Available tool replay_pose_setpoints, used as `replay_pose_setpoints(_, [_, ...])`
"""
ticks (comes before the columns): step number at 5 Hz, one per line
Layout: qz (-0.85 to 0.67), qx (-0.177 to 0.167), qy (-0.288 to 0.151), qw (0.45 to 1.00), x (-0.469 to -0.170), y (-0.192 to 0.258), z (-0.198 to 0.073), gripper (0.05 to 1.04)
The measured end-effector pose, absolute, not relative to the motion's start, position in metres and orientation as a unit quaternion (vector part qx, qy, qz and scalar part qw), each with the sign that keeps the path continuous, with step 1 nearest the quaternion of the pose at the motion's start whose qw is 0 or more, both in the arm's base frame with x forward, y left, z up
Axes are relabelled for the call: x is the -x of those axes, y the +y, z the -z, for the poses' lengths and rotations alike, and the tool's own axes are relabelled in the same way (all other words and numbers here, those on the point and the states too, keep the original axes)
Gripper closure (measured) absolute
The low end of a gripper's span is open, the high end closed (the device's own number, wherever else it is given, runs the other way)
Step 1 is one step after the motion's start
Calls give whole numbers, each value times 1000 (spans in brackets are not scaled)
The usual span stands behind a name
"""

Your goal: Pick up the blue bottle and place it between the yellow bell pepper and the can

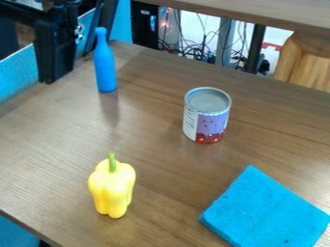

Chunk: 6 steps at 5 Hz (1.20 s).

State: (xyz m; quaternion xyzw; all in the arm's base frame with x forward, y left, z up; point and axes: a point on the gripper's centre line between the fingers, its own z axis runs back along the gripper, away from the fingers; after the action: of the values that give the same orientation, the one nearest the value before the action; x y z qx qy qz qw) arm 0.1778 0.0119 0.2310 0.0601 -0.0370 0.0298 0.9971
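Blue cloth [266, 212] lies closest on the desk [161, 169], and the tall blue bottle [104, 65] stands near the end effector [57, 60], toward the can [207, 120], but I cannot tell if it grips anything.

The bottle [105, 67] was plain, smooth and blue all over, with a slim neck that widened into a rounded body. It stood upright on the bench [155, 164], near the far left corner, its neck end up.
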Motion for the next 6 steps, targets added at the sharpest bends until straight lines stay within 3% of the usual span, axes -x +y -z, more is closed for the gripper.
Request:
replay_pose_setpoints(1, [-25,-58,-32,998,-179,11,-228,79])
replay_pose_setpoints(3, [-70,-25,-38,997,-235,67,-198,79])
replay_pose_setpoints(6, [-169,-41,-48,984,-333,128,-165,79])
